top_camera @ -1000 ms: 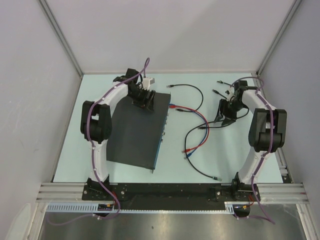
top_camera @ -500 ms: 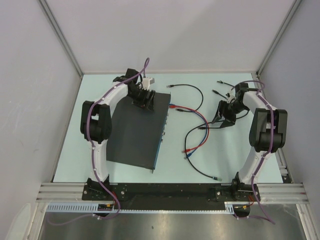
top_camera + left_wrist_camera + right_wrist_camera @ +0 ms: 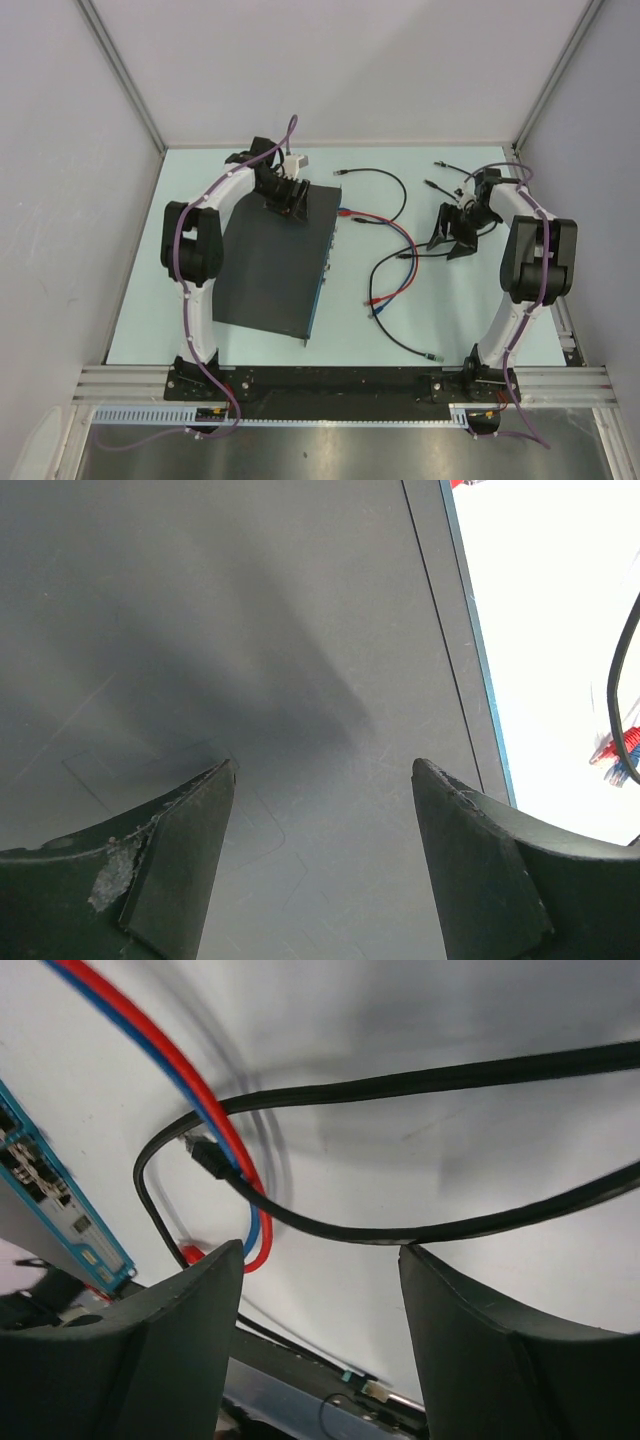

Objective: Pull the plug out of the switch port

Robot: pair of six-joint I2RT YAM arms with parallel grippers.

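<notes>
The switch [image 3: 272,265] is a flat black box on the table's left half, its light blue-grey socket face [image 3: 325,270] turned right. A red plug [image 3: 345,212] sits against the far end of that face. Red and blue cables [image 3: 400,240] run from it to the table's middle. My left gripper [image 3: 290,200] is open, just above the switch's far end. In the left wrist view [image 3: 322,770] only the black top [image 3: 250,630] lies between its fingers. My right gripper [image 3: 452,236] is open and empty over black cables [image 3: 450,1225], right of the switch.
Several loose black cables [image 3: 385,180] lie across the far and right parts of the table, one ending near the front [image 3: 430,355]. A loose black plug end [image 3: 205,1152] lies beside the red and blue cables [image 3: 215,1125]. Grey walls close in three sides.
My right gripper has shifted slightly nearer, turning a little over the black cables. The left arm and the switch have not moved.
</notes>
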